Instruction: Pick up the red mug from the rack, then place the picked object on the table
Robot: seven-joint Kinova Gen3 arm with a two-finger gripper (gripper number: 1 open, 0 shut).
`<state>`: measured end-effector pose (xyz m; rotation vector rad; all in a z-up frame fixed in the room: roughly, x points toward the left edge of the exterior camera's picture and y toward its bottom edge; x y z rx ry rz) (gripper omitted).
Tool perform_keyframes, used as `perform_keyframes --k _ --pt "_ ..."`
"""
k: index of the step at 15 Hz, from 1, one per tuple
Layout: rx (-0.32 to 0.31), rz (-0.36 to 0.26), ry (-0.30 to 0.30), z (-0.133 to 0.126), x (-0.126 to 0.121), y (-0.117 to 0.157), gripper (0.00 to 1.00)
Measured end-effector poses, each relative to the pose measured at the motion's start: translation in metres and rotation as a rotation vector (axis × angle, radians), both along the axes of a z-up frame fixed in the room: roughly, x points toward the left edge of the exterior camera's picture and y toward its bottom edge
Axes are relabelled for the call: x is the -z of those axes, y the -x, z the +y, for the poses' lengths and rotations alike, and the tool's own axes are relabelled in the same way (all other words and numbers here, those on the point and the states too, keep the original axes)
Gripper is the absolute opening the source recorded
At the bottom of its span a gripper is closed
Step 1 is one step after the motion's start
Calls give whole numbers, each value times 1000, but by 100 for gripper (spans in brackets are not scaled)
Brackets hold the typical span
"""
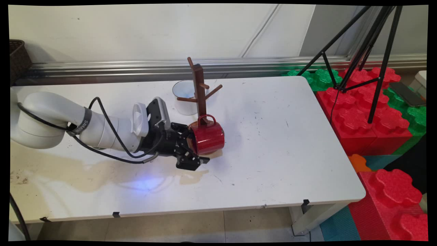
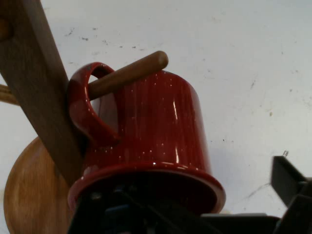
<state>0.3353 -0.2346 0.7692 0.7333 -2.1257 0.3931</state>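
Right at the gripper (image 1: 192,150) sits a red enamel mug (image 1: 209,137), lying on its side with its mouth toward the claw and its closed bottom pointing away. One finger goes into the mouth and the other lies outside the wall, so the claw is clamped on the mug's rim; in the hand view the rim (image 2: 146,178) fills the bottom of the picture just above the black linkage. The mug's long axis runs straight out along the line of the gripper, roughly level with the white table (image 1: 280,143).

Its handle (image 2: 90,109) is turned upward, and a lower peg (image 2: 127,74) of the wooden mug tree (image 1: 199,92) passes through the loop. The tree's upright post (image 2: 36,87) stands just beside the handle, and its round base (image 2: 34,195) lies under the mug's rim side.

Beyond the tree, farther from the claw, stands a white enamel mug (image 1: 184,97), upright and open; nothing can be made out inside it. The red mug's inside is hidden by the gripper.
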Motion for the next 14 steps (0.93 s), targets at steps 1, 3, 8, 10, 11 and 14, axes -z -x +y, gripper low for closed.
perform_keyframes --k 1,3,8,10,11,14 --pt "0 0 1 0 0 0 0" --pt "0 -1 3 -1 0 1 0" --pt "2 -5 4 0 1 2 0" --pt "2 -7 3 0 2 1 0" --pt "3 -8 3 0 2 1 0" --pt "3 -11 4 -1 2 0 0"
